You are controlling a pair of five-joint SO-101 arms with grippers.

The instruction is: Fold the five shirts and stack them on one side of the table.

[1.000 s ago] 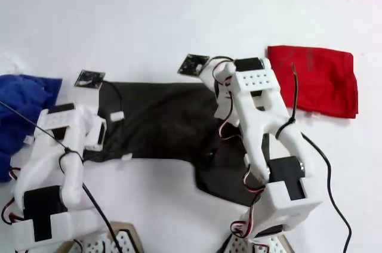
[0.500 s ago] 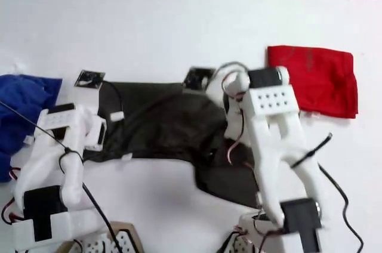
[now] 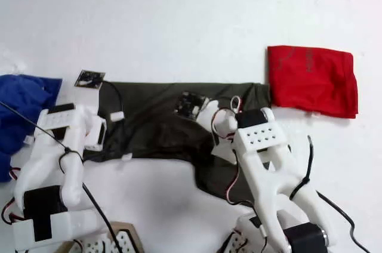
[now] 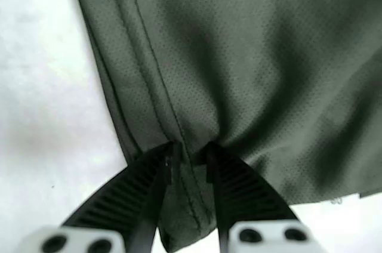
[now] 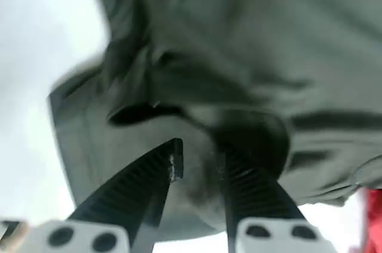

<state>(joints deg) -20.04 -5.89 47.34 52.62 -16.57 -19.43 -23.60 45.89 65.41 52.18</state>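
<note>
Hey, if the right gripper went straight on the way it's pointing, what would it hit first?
The dark green shirt: a bunched fold of it lies directly ahead of the right gripper, seemingly almost touching, though depth is hard to judge.

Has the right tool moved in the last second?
Yes: the right tool drew back toward the near edge of the table, away from the red shirt.
</note>
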